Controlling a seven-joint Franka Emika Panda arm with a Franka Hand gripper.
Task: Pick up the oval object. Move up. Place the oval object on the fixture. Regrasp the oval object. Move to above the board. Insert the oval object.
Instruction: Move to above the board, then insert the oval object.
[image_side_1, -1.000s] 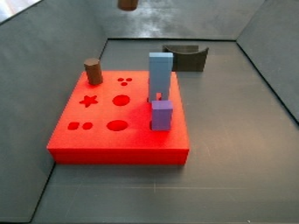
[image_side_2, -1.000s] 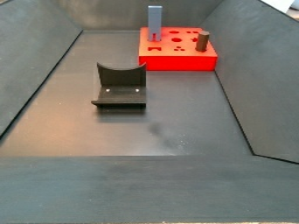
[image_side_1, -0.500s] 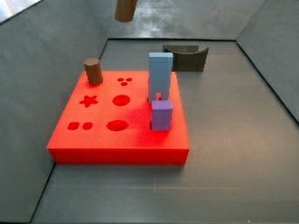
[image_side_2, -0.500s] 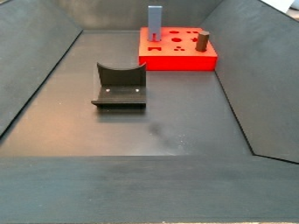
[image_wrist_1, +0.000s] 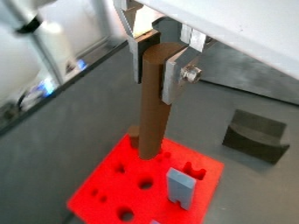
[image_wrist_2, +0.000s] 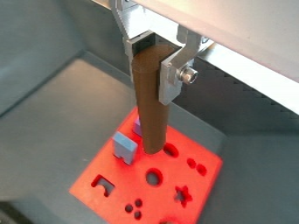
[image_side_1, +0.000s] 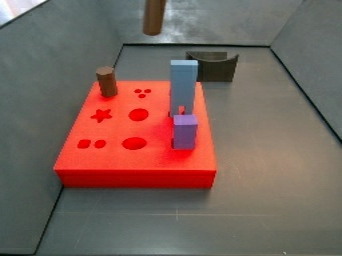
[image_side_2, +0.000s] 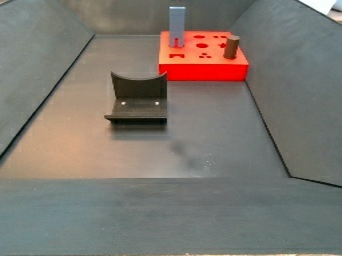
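The gripper (image_wrist_1: 158, 54) is clamped on the top of the peg (image_wrist_1: 151, 105), which hangs upright above the board (image_wrist_2: 111, 175). Pickup and regrasp look done; the fixture (image_side_2: 136, 98) is empty. Only the lowering into an oval hole remains.

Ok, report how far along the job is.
Looks done: pickup and regrasp, since the gripper is shut on the oval object, which hangs upright, and the fixture stands empty. In hand: the move above the board; in a side view the peg is high over the board's far edge. Left: lowering and inserting it.
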